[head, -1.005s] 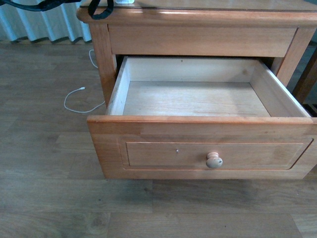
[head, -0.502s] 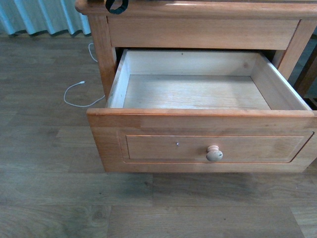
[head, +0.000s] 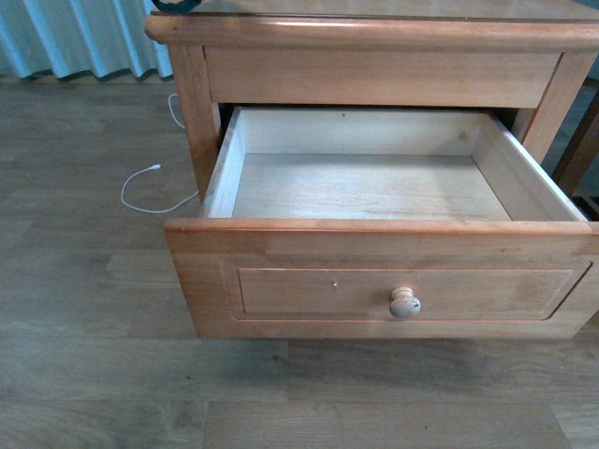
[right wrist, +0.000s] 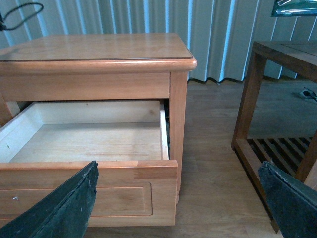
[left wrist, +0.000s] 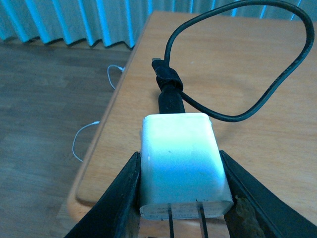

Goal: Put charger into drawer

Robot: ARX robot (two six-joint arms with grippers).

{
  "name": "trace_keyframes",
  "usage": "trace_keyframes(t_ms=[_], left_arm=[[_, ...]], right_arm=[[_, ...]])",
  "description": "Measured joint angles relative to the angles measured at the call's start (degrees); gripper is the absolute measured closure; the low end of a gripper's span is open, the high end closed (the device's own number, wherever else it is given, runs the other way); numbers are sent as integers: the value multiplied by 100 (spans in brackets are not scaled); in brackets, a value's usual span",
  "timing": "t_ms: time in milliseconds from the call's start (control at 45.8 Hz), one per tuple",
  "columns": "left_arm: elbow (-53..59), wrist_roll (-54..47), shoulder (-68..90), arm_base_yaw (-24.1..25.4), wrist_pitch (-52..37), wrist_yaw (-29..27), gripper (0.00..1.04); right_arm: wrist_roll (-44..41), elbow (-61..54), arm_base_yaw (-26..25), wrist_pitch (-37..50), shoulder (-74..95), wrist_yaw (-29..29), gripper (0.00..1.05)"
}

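My left gripper (left wrist: 181,198) is shut on the white boxy charger (left wrist: 181,158), its two black fingers (left wrist: 119,198) pressing its sides, prongs toward the camera. The charger's black looped cable (left wrist: 277,84) hangs over the nightstand top (left wrist: 247,54). In the front view only a bit of the black cable (head: 178,5) shows at the top edge. The wooden drawer (head: 384,271) with a round pale knob (head: 404,301) stands pulled open, its pale inside bare; it also shows in the right wrist view (right wrist: 89,144). My right gripper (right wrist: 181,198) is open and empty, beside the drawer's right front corner.
A thin white cable (head: 150,187) lies on the wooden floor left of the nightstand; it also shows in the left wrist view (left wrist: 86,139). A dark wooden slatted shelf (right wrist: 277,124) stands to the right of the nightstand. Pale curtains (head: 84,37) hang behind.
The black cable loop at the top edge of the front view has risen almost out of sight. The view shifted down, then back up.
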State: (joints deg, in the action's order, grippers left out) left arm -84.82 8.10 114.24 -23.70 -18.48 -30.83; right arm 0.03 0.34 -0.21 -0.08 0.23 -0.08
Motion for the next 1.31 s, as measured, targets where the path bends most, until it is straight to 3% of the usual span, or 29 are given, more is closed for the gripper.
trace_keyframes(t_ms=[350, 568, 808, 1311], left_arm=[[2575, -402, -2483, -621, -433, 516, 65], [3119, -400, -2881, -955, -197, 649, 65], [2999, -221, -1875, -1016, -66, 951, 65], [1252, -52, 466, -1088, 243, 1252, 65]], right_arm=[[0, 0, 0, 0, 0, 0, 8], [0, 0, 0, 0, 0, 0, 8], [0, 0, 0, 0, 0, 0, 8], [0, 0, 0, 0, 0, 0, 8]])
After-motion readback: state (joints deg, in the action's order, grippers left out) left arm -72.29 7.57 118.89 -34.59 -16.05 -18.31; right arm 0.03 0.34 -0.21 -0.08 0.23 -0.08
